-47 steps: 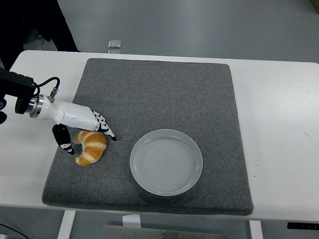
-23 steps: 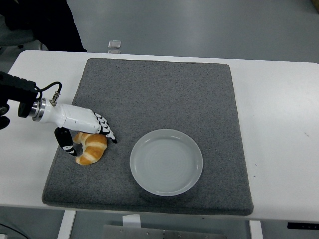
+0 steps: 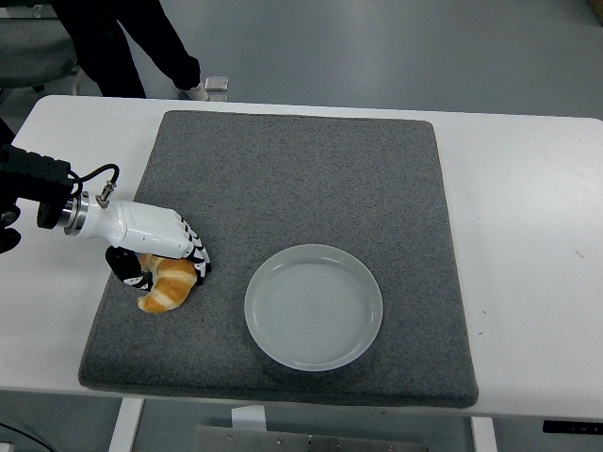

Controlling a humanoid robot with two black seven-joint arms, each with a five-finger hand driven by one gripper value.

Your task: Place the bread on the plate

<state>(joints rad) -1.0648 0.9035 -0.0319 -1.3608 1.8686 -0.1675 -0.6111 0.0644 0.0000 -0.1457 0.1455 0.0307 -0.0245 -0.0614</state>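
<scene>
grey mat (image 3: 301, 188) covers most of white table (image 3: 528, 207) | person's dark legs (image 3: 127, 42) at top left | small object (image 3: 217, 86) behind table's far edge

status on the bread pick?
Left hand closing over croissant, on the mat. Plate empty, to its right. Path clear. Right hand not in view.

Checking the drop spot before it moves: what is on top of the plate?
Nothing shows on the plate. The croissant lies left of it on the grey mat, partly covered by the left hand.
</scene>
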